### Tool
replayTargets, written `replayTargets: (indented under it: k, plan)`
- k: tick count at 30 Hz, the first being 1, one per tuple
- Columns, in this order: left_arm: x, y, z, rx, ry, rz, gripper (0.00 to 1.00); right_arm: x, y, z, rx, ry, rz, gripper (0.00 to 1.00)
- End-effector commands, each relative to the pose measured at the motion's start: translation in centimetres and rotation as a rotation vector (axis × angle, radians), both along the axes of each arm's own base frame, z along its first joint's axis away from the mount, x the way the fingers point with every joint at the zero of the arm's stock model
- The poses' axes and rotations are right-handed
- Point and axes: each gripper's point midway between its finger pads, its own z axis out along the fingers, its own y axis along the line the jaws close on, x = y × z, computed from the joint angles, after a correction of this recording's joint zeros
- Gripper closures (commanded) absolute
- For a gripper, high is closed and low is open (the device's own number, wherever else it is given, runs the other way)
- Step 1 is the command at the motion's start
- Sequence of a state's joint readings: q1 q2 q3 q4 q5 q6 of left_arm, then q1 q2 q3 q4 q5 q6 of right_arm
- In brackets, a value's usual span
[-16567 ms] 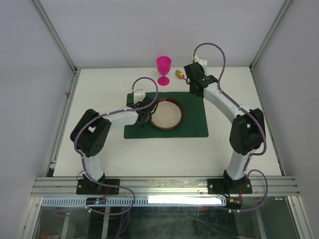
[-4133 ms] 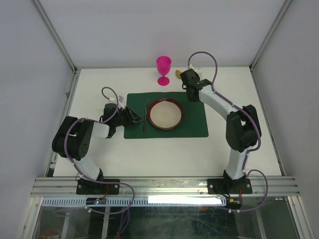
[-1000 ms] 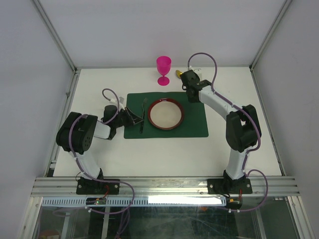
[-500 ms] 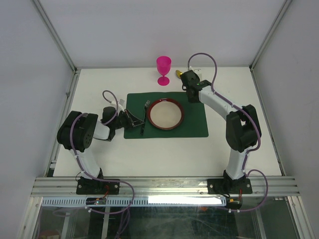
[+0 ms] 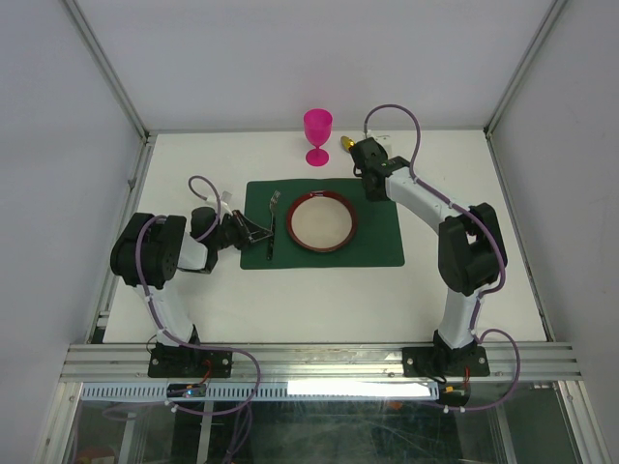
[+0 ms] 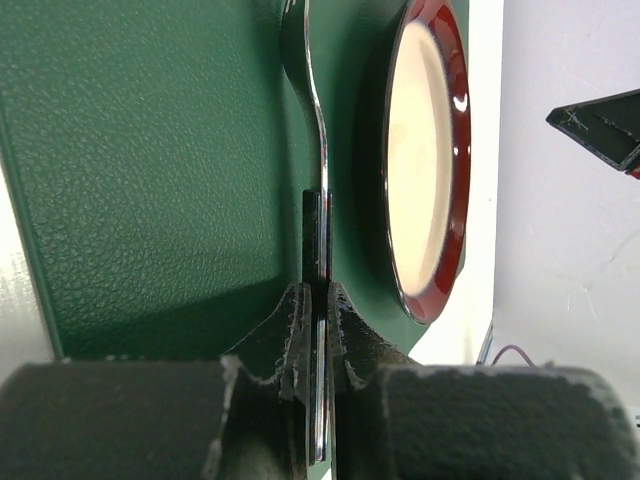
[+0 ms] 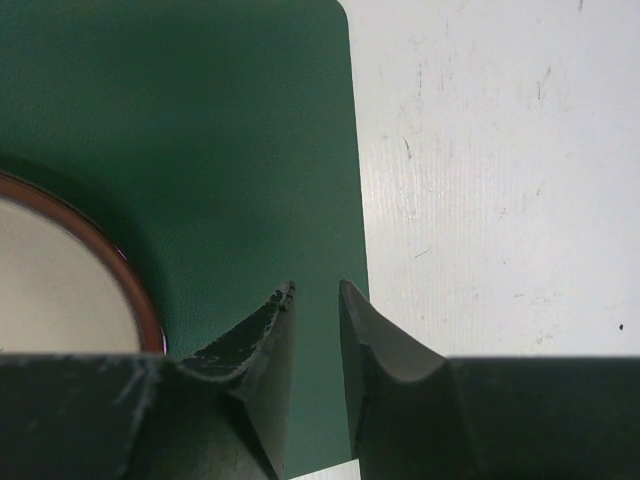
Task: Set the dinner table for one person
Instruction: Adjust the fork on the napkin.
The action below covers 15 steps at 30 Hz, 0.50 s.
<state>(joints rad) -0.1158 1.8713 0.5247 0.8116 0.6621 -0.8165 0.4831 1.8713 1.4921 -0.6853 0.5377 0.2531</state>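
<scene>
On the white dinner table (image 5: pixel 184 169) lies a dark green placemat (image 5: pixel 377 237) with a red-rimmed cream plate (image 5: pixel 320 220) on it. A metal fork (image 5: pixel 272 220) lies along the mat just left of the plate. My left gripper (image 5: pixel 257 235) reaches in low from the left and is shut on the fork's handle. In the left wrist view, the fork (image 6: pixel 318 150) runs forward from the left gripper (image 6: pixel 318 292) beside the plate (image 6: pixel 425 150). My right gripper (image 5: pixel 378 189) hovers over the mat's far edge. In its wrist view, the right gripper (image 7: pixel 316 288) stands slightly open and holds nothing.
A pink goblet (image 5: pixel 317 135) stands at the back of the table, behind the mat. A small gold-coloured object (image 5: pixel 346 143) lies beside it, right behind my right wrist. Aluminium frame rails (image 5: pixel 126 222) border the tabletop.
My left gripper has drawn back a little to the left, and the fork has shifted slightly left, away from the plate. The right arm has moved down and slightly sideways.
</scene>
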Motion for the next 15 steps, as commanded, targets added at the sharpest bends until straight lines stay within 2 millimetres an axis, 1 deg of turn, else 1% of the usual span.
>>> replayTargets:
  k: [1, 2, 3, 8, 11, 15]
  plan:
    - [0.3, -0.3, 0.5, -0.026, -0.039, -0.022, 0.93, 0.9, 0.1, 2.3, 0.005, -0.068, 0.001, 0.73]
    - [0.4, -0.3, 0.4, -0.024, -0.038, -0.02, 0.89, 0.9, 0.1, 2.3, 0.005, -0.07, 0.001, 0.73]
    - [0.3, -0.3, 0.3, -0.023, -0.034, -0.018, 0.88, 0.9, 0.1, 2.2, 0.005, -0.068, 0.0, 0.73]
    - [0.4, 0.0, 0.0, 0.005, -0.031, -0.014, 0.88, 0.9, 0.1, 2.2, 0.006, -0.068, -0.001, 0.73]
    - [0.6, 0.5, -0.2, 0.035, -0.03, 0.003, 0.81, 0.9, 0.1, 2.1, 0.006, -0.065, 0.001, 0.73]
    - [0.8, 1.6, -0.8, 0.099, -0.013, 0.041, 0.81, 0.9, 0.1, 2.1, 0.004, -0.066, 0.0, 0.73]
